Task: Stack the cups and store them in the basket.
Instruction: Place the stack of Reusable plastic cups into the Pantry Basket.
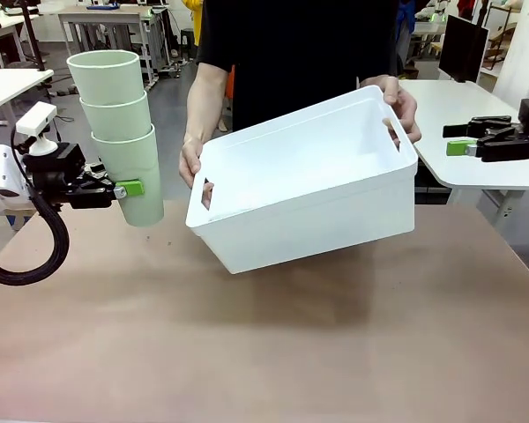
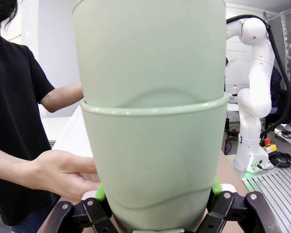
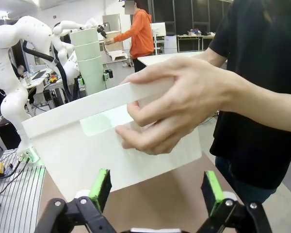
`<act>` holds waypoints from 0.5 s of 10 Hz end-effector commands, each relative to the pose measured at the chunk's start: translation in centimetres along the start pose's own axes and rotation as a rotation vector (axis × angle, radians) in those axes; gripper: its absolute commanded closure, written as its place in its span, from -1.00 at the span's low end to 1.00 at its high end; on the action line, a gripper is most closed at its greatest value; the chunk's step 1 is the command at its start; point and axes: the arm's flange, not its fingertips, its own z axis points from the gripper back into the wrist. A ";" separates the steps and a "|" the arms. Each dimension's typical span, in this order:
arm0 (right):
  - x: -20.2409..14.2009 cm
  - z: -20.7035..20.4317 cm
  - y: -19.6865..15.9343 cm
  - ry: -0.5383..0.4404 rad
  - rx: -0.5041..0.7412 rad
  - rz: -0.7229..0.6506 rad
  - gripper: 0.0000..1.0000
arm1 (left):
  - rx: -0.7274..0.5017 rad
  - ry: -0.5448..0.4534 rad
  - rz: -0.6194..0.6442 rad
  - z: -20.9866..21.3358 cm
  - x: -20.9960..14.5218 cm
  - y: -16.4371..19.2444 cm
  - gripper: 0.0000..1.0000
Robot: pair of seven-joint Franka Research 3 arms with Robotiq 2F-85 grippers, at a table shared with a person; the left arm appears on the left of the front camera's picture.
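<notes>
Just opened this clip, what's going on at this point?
The left tool is shut on the bottom cup of a stack of three nested mint-green cups, holding it upright in the air over the table's left side. Across the table, a person holds the white basket by its two short ends, off the tabletop and tilted with its opening toward the robot. Nothing shows inside it. The right tool hangs open and empty at the right.

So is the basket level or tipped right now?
Tipped. The person holds the basket off the table, its open top tilted toward the robot's side.
</notes>
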 end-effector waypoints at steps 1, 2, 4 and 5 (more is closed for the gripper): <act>0.4 -0.1 0.1 0.003 -0.016 -0.020 -1.00 | -0.003 -0.007 -0.004 -0.1 0.7 0.0 -0.70; 0.4 -0.1 0.1 0.003 -0.016 -0.020 -1.00 | -0.003 -0.007 -0.004 -0.1 0.7 0.0 -0.70; 0.4 -0.1 0.1 0.003 -0.016 -0.020 -1.00 | -0.003 -0.007 -0.004 -0.1 0.7 0.0 -0.70; 0.4 -0.1 0.1 0.003 -0.016 -0.020 -1.00 | -0.003 -0.007 -0.004 -0.1 0.7 0.0 -0.70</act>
